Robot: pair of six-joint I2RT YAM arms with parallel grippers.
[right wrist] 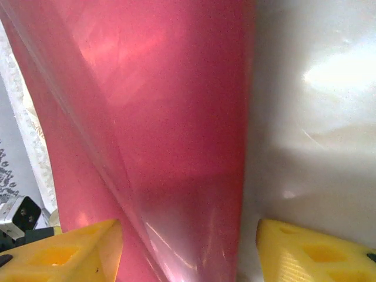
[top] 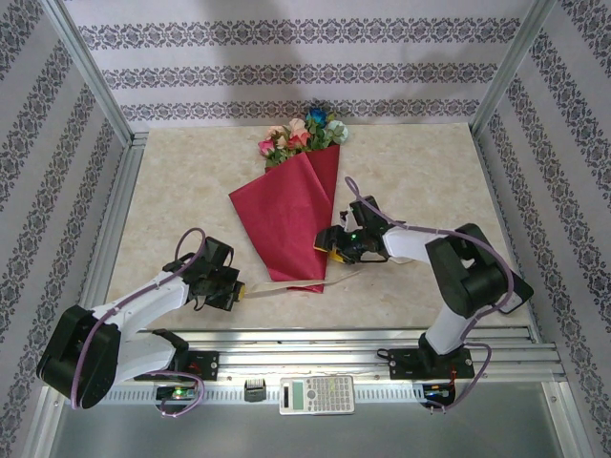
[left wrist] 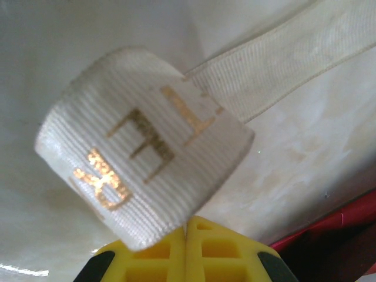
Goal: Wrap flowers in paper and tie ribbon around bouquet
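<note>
The bouquet lies on the table, a red paper (top: 286, 215) cone with its narrow end toward me and the flowers (top: 301, 136) sticking out at the far end. The cream ribbon (top: 270, 288) runs across the table by the cone's narrow tip. My left gripper (top: 238, 291) is shut on the ribbon's left end. In the left wrist view the yellow fingertips (left wrist: 187, 228) pinch the ribbon (left wrist: 141, 153), which curls over and shows gold lettering. My right gripper (top: 326, 247) stands open at the cone's right edge. In the right wrist view its jaws (right wrist: 188, 249) straddle the paper (right wrist: 170, 117) without clamping it.
A calculator (top: 316, 393) rests on the front rail between the arm bases. Aluminium frame posts (top: 91, 67) and patterned walls enclose the marbled table (top: 420, 181). Red paper (left wrist: 346, 226) shows at the lower right of the left wrist view.
</note>
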